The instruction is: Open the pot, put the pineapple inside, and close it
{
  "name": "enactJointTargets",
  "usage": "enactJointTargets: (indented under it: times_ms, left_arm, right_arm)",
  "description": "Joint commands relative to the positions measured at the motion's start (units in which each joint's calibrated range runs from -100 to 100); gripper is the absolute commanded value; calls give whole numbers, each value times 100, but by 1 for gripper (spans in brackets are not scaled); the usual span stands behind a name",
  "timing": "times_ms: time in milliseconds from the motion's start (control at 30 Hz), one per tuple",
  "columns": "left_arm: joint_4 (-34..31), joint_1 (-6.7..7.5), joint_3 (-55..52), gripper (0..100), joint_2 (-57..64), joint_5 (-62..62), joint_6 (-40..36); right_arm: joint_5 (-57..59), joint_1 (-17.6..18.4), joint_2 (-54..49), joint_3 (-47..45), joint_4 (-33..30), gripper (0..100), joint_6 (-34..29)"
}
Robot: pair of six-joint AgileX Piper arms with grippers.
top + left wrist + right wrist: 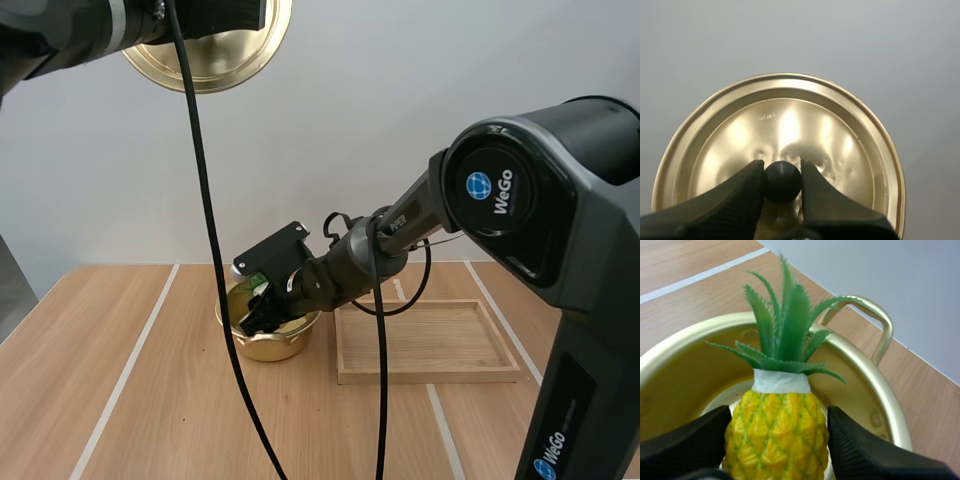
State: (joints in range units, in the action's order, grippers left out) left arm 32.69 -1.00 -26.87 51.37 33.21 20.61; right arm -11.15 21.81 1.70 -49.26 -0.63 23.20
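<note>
Right wrist view: one pineapple (776,435), yellow with bumpy diamond-patterned skin, a white collar and stiff green spiky leaves, is pinched between the right fingers (860,450), down inside the one pot (860,385). Pot is shiny gold metal, round, with a loop handle (875,320) beyond the fingertips. Left fingers (735,200) clamp the black ball knob (783,181) of the one lid (790,120), a round gold disc with a ridged rim, held in the air. One shallow rectangular wooden tray (430,375) lies just beside the pot on the wood-grain surface (120,400).
</note>
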Motion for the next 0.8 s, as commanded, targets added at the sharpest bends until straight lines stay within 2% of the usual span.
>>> enactJointTargets:
  times_ms: [0,400,767]
  left_arm:
    - [47,17,50,0,32,-132,-42]
    - [47,17,50,0,32,-132,-42]
    - [47,17,50,0,32,-132,-42]
  right_arm:
    - [72,-64,-24,-20,-16,0,52]
    - [450,-63,298,-20,-16,0,39]
    - [182,-63,340,-20,-16,0,39]
